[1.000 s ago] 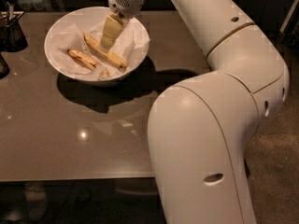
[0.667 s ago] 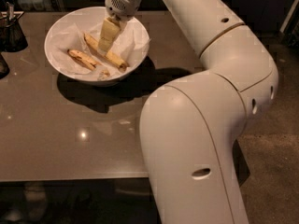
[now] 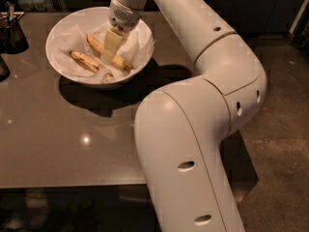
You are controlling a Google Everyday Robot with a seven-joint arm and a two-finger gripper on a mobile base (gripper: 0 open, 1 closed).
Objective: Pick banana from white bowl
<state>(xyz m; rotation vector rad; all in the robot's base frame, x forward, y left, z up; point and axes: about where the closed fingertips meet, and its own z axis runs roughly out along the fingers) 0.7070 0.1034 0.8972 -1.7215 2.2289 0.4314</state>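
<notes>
The white bowl (image 3: 54, 33) stands at the far left of the table, lined with crumpled white paper. The banana (image 3: 120, 63), long and pale yellow, lies slanted across the bowl's middle. A shorter, browner banana (image 3: 84, 61) lies to its left, and a small piece (image 3: 107, 76) sits near the front rim. My gripper (image 3: 110, 50) reaches down into the bowl from above and is still a little above the middle of the long banana, hiding that part of it.
A dark container (image 3: 12, 33) holding utensils stands at the table's far left, with another dark object (image 3: 2, 67) just in front of it. My large white arm (image 3: 193, 129) spans the right side of the grey table (image 3: 72, 144).
The gripper has sunk a little lower toward the long banana. The arm's elbow and lower body have swung left. The bowl and bananas have not moved.
</notes>
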